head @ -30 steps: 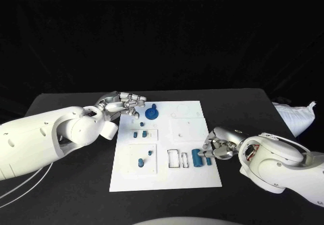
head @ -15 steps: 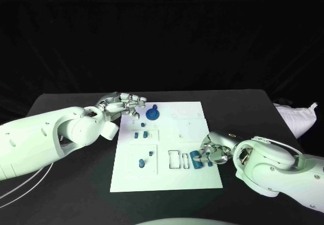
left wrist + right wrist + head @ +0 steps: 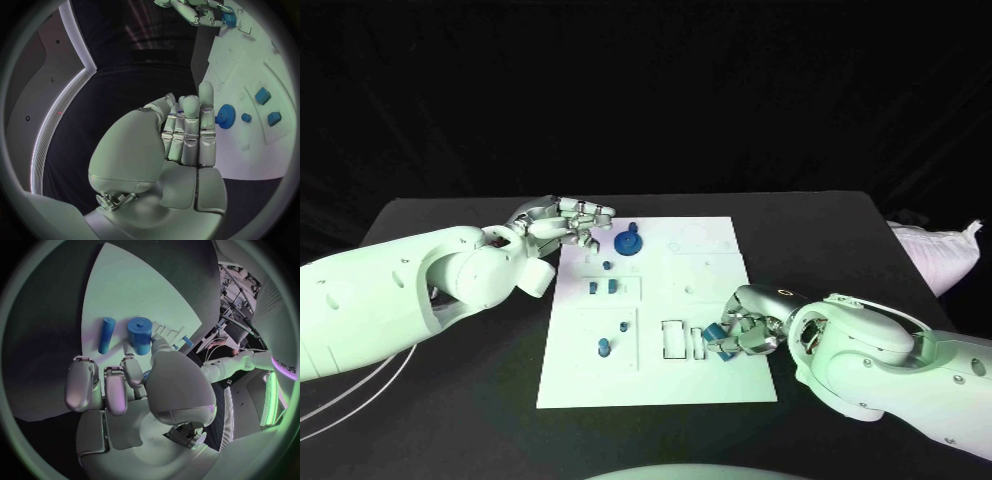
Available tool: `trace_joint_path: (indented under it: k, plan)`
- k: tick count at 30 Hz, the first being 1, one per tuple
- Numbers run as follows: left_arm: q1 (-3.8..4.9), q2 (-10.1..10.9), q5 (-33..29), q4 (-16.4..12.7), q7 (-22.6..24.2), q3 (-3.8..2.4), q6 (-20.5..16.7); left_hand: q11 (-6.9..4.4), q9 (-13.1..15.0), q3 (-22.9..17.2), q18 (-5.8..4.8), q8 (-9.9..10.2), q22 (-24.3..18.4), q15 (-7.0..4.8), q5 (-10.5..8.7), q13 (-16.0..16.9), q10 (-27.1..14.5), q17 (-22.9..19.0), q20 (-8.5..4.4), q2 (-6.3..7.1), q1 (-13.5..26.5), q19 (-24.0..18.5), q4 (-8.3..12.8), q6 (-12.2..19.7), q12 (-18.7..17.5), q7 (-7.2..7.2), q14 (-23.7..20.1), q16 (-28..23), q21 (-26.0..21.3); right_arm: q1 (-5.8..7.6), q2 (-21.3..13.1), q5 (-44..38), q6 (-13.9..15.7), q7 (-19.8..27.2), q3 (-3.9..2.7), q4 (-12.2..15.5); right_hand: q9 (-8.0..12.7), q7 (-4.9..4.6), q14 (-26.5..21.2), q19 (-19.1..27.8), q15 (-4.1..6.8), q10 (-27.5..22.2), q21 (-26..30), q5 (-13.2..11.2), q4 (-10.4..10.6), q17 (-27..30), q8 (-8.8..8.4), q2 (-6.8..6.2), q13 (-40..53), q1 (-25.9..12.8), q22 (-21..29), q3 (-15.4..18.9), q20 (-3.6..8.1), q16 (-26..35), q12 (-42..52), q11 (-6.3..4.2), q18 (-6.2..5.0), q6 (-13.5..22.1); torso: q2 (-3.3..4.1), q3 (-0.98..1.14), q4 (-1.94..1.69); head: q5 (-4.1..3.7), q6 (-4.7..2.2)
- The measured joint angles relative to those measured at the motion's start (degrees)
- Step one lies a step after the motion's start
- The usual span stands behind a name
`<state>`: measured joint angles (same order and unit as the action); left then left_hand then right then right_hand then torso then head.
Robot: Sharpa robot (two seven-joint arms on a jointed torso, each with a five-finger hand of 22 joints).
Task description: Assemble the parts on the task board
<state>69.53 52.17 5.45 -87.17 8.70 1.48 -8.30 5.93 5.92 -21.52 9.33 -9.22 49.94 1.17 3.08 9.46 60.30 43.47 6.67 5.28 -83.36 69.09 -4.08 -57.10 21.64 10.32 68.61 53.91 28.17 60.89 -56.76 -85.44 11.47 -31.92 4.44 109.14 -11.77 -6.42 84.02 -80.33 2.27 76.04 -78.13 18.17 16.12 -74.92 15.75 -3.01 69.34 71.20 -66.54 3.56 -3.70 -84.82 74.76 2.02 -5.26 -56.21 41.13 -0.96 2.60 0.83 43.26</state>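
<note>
The white task board [image 3: 704,385] lies in the middle of the table. A blue gear [image 3: 627,241] stands near its far left corner, with several small blue parts [image 3: 593,287] below it. My left hand [image 3: 567,220] hovers at that corner with its fingers curled in on nothing [image 3: 181,135]. My right hand [image 3: 747,330] reaches over the board's right edge. A thick blue cylinder [image 3: 140,335] and a thin one [image 3: 106,335] lie on the board just beyond its curled fingers [image 3: 115,385]. Its thumb reaches the thick cylinder's end. A blue sliver shows between thumb and fingers; whether it is pinched is unclear.
A crumpled white bag [image 3: 935,250] lies at the table's right edge. Two empty rectangular slots [image 3: 672,338] sit just left of the cylinders. Black table [image 3: 459,420] surrounds the board on all sides.
My right hand has moved slightly left over the board, at the two cylinders, and the thick cylinder has turned. The left hand and the other parts have not moved.
</note>
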Motion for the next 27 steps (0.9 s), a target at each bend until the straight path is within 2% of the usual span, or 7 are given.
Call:
trace_joint_path:
  k: [7,11,18,22,27]
  plan:
    - [0.00,0.0,0.0,0.0,0.0,0.01,0.0,0.00,0.0,0.0,0.00,0.0,0.0,0.00,0.00,0.0,0.0,0.0,0.00,0.00,0.0,0.0,0.0,0.0,0.0,0.00,0.0,0.0,0.0,-0.20,0.3,-1.0,-0.1,0.1,-0.07,-0.2,-0.3,0.13,0.0,0.0,0.00,0.4,0.0,0.6,-0.2,0.0,1.12,0.89,0.6,1.2,-0.1,0.2,0.00,0.0,0.0,-0.40,0.01,0.1,-0.04,-0.03,0.02,0.14,0.10]
    - [0.00,0.0,0.0,0.0,-0.1,0.01,0.0,0.00,0.0,0.0,0.00,0.0,0.0,0.00,0.00,0.0,0.0,0.0,0.00,0.00,0.0,0.0,0.0,0.0,0.0,0.00,0.0,0.0,0.0,-0.32,0.1,-1.2,0.5,0.1,-0.02,0.0,-1.1,0.83,-0.1,-0.2,0.12,0.8,-0.2,1.8,-0.1,0.0,2.21,1.96,1.4,2.3,-0.5,0.4,0.21,0.0,0.2,-0.81,-0.01,-0.2,-0.04,-0.03,0.02,0.16,0.04]
    - [0.00,0.1,0.0,0.0,-0.1,0.02,0.0,0.00,0.0,0.0,0.00,0.0,0.0,0.00,0.00,0.0,0.0,0.0,0.00,0.00,0.0,0.0,0.0,0.0,0.0,0.00,0.0,0.0,0.0,-0.63,-2.0,-0.4,3.9,0.1,0.34,1.3,-1.3,0.97,0.0,-0.6,0.42,1.5,-0.7,4.5,0.2,0.0,3.15,3.21,2.3,3.0,-1.1,0.9,0.56,-0.3,0.4,-1.12,-0.01,-1.0,-0.03,-0.03,0.03,0.16,-0.09]
    - [-0.01,0.0,0.0,0.0,-0.1,0.02,0.0,0.00,0.0,0.0,0.00,0.0,0.0,0.00,0.00,0.0,0.0,0.0,0.00,0.00,0.0,0.0,0.0,0.0,0.0,0.00,0.0,0.0,0.0,0.14,-2.8,1.8,6.6,0.1,0.17,2.6,-1.3,1.01,0.0,-0.6,0.82,1.7,-0.9,5.8,0.4,0.0,3.32,3.85,2.5,2.6,-1.4,1.2,0.63,-0.3,0.4,-1.34,0.00,-1.0,-0.03,-0.03,0.02,0.13,-0.16]
    - [-0.01,-0.1,0.0,0.0,-0.1,0.02,0.0,0.00,0.0,0.0,0.00,0.0,0.0,0.00,0.00,0.0,0.0,0.0,0.00,0.00,0.0,0.0,0.0,0.0,0.0,0.00,0.0,0.0,0.0,0.92,-2.9,5.6,9.0,0.3,-0.01,3.5,-1.3,1.01,0.0,-0.6,0.82,1.7,-0.9,6.8,0.5,0.0,3.35,4.31,2.7,2.2,-1.4,1.4,0.63,-0.3,0.5,-1.34,-0.01,-1.0,0.01,-0.02,-0.01,0.13,-0.23]
